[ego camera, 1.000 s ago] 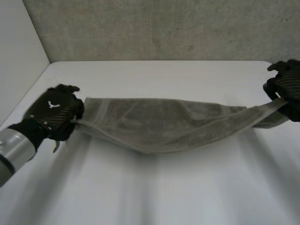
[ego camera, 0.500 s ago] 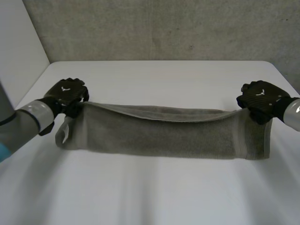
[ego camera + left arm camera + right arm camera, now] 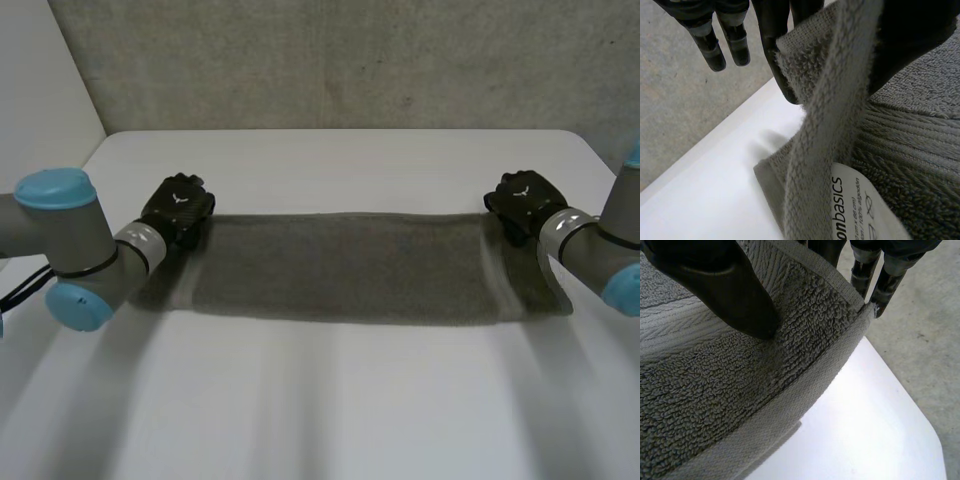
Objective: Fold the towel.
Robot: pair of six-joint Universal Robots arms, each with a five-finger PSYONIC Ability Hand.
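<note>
Right at the front, the white surface (image 3: 320, 400) lies bare, and beyond that strip the grey towel (image 3: 350, 265) stretches flat across it as a long, narrow band, its short ends toward the two arms. The left arm (image 3: 70, 240) reaches in from one side and the right arm (image 3: 590, 255) from the other, each coming in beside an end of the band. Farther back, the left hand (image 3: 178, 208) sits at the towel's far corner on its own side. The right hand (image 3: 522, 203) sits at the far corner of the opposite end, well apart from the left, with the whole length of cloth between them. In the left wrist view the hemmed edge rises off the surface into the hand, pinched between the thumb and one of the fingers (image 3: 774, 47). The other fingers hang straight beside it, clear of the cloth. A white label (image 3: 852, 210) with dark lettering is sewn at that end, just under the raised hem. In the right wrist view the thumb presses down on the terry pile near the woven hem, and the fingers (image 3: 865, 272) stand behind the towel's corner, so the cloth is nipped between them. Behind the surface's far edge stands a rough grey concrete wall (image 3: 350, 60).
</note>
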